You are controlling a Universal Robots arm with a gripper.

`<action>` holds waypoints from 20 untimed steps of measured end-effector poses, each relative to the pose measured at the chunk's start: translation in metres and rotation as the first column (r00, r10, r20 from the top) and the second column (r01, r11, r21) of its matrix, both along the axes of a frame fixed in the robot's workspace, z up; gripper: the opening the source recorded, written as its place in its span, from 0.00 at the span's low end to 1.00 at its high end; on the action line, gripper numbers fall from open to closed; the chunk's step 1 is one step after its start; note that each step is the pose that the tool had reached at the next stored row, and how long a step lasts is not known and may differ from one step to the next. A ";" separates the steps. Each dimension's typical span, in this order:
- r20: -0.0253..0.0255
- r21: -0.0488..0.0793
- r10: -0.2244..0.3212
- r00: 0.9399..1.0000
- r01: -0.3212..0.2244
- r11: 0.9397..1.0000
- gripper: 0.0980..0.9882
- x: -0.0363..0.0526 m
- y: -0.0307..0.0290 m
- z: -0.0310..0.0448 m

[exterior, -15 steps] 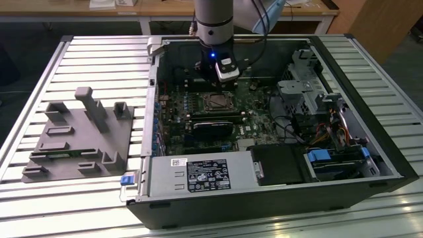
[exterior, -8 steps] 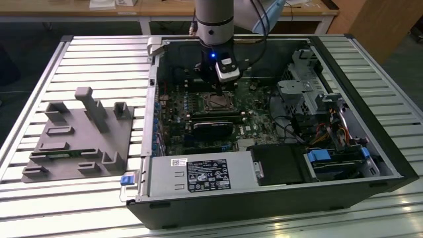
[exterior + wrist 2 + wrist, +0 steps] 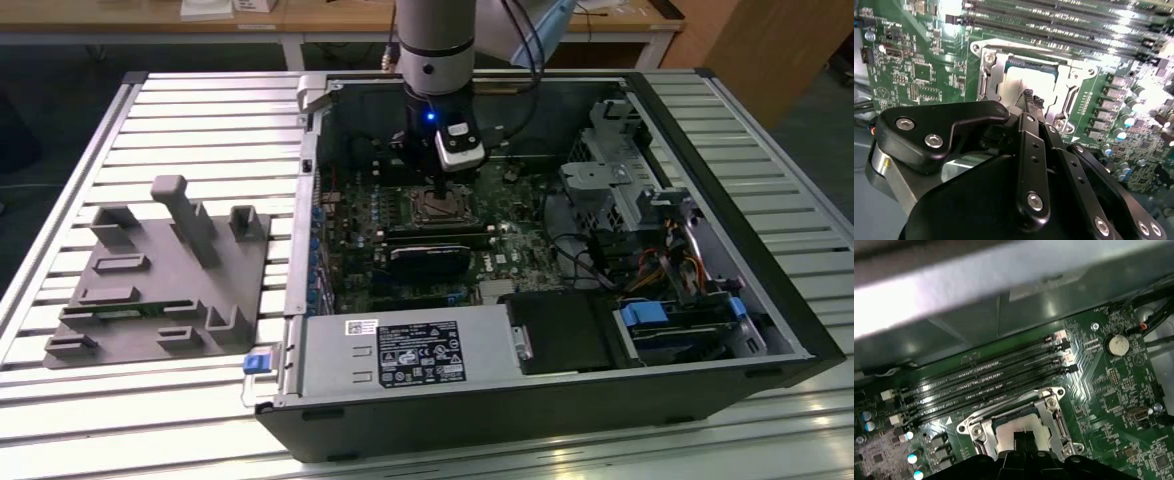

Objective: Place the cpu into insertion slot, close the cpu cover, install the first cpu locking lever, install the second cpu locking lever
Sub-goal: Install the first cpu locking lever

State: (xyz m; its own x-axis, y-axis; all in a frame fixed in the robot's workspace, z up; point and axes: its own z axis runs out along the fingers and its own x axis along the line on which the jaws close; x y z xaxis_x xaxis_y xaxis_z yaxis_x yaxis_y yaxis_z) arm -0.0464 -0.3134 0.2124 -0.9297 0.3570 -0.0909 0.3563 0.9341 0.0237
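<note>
Inside the open computer case (image 3: 747,300), I see my claw (image 3: 1033,101) closed, fingertips together directly over the cpu (image 3: 1021,80) seated in the insertion slot (image 3: 985,82).

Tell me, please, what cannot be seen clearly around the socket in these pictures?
- Square dull silver cpu: in both wrist views the black gripper covers its near part, so whether it sits fully flat is unclear.
- Metal-rimmed insertion slot: too small in the exterior view, the arm partly in front.
- Thin silver metal cpu cover: cut off by the gripper body in the first wrist view.
- Locking levers: cannot tell their state.
</note>
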 end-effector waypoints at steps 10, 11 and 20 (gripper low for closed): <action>0.000 0.000 0.014 1.000 -0.014 1.000 0.01 -0.0001 -0.0003 0.0009; 0.000 0.000 0.016 1.000 -0.016 1.000 0.01 0.0000 -0.0002 0.0019; 0.000 0.000 0.020 1.000 -0.020 1.000 0.01 0.0000 -0.0002 0.0155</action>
State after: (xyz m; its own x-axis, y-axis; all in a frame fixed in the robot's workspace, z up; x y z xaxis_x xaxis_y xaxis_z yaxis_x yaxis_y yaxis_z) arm -0.0464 -0.3136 0.2279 -0.9367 0.3382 -0.0908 0.3375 0.9410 0.0238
